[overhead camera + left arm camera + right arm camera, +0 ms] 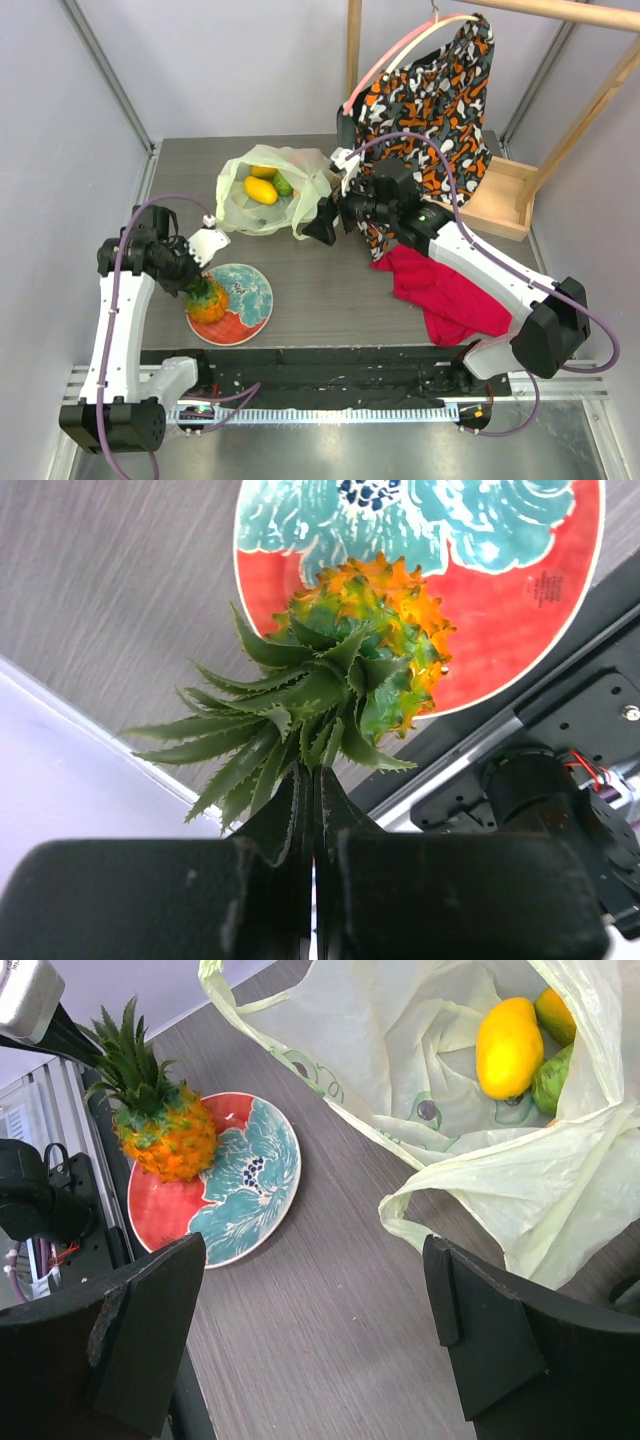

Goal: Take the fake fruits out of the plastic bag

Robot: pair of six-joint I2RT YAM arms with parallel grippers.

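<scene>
Left claw (315,865) tight on pineapple (390,630) leaves at plate (520,630) rim; right claw (310,1265) agape near bag (520,1190).

Crinkly translucent plastic bag (400,1050), glossy plate (250,1185), matt woodgrain table (330,1340)

Overhead and close wrist views (both) share the plate (250,290).

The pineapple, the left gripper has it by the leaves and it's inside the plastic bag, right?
Not quite. The left gripper does have the pineapple by the leaves, but it is at the red-and-teal plate, outside the plastic bag. The top external view shows it.
</scene>
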